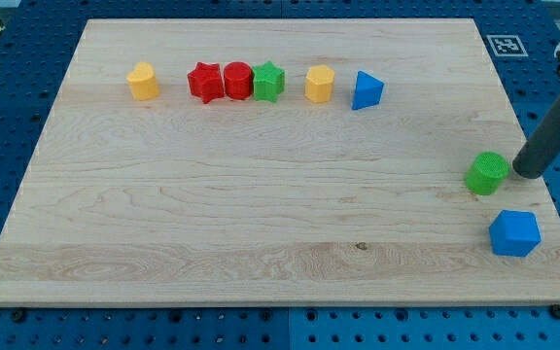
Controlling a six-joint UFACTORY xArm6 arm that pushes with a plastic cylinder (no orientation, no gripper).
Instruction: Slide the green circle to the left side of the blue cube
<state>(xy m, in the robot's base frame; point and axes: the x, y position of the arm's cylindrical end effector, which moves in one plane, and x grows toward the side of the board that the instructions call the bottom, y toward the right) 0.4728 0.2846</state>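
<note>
My tip (526, 173), a bare rod holding nothing, sits just right of green circle (487, 172). Circle lies near counter (261, 214) right edge, above and slightly left of blue cube (514, 233).

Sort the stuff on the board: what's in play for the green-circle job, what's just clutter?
In play: green round block; blue cube block, below it; my tip, just right of the green one.

Clutter, top row: yellow block, red star, red cylinder, green star, yellow block, blue triangular block.
</note>
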